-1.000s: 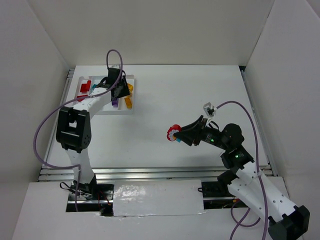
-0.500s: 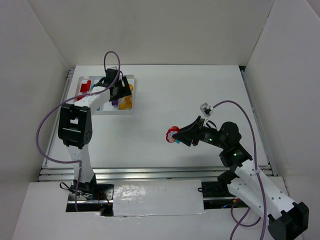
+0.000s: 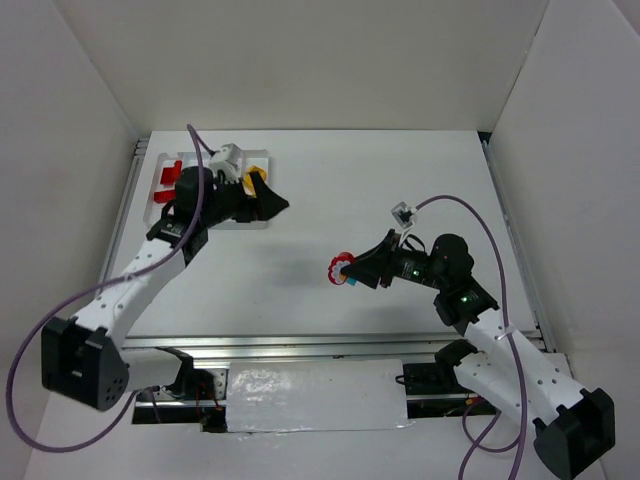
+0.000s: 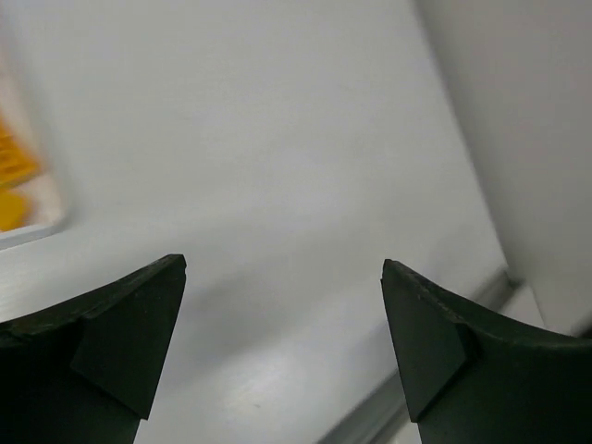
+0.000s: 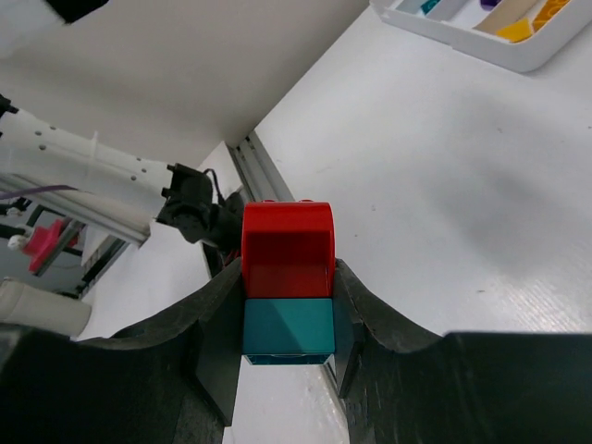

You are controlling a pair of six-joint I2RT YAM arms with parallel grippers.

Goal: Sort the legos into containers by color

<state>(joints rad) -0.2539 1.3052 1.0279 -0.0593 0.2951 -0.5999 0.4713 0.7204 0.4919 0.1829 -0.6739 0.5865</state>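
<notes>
i'm holding a red-and-teal brick (image 5: 287, 268) clamped in the right claw (image 3: 346, 270), the tray (image 5: 467, 43) lying well away up-left across the worktop (image 3: 400, 180), nearer my wide-open, empty left claw (image 4: 282, 277).

Our left arm stretched forward, left hand (image 3: 272, 197) spread wide, our right arm bent at the elbow, right hand (image 3: 352, 270) pointing left, clamped on a brick (image 5: 287, 268)

White tray (image 3: 157, 196) mostly behind left arm (image 3: 150, 265)
</notes>
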